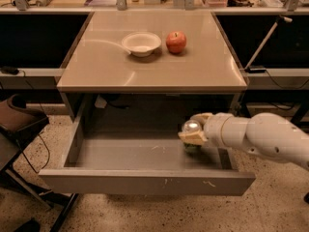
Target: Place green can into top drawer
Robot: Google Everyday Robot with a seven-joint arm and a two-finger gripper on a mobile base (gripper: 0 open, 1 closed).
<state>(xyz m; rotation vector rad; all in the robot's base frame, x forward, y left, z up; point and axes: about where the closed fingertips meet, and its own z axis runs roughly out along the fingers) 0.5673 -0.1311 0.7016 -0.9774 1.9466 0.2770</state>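
The claw (194, 130) is closed around the green can (190, 126), its pale fingers (194, 138) clasping the body while the shiny silver top shows above them. The can stands roughly upright inside the open top drawer (145, 181), low on the right side near the right wall. Whether its base touches the drawer floor cannot be told.

The can is probably light and thin-walled, so a hard squeeze could dent it. Its smooth label likely slips, and a side grip around the middle of the body, as here, looks like the sound place to hold it. It is stiff enough to stand on its own once set down flat.

The drawer floor is bare grey metal, flat and hard, with open space to the left of the can. Above, the desk (154, 71) carries a white bowl (141, 43) and, just beside it, a red apple (176, 41), both well apart from the claw. Speckled floor (145, 214) lies below.
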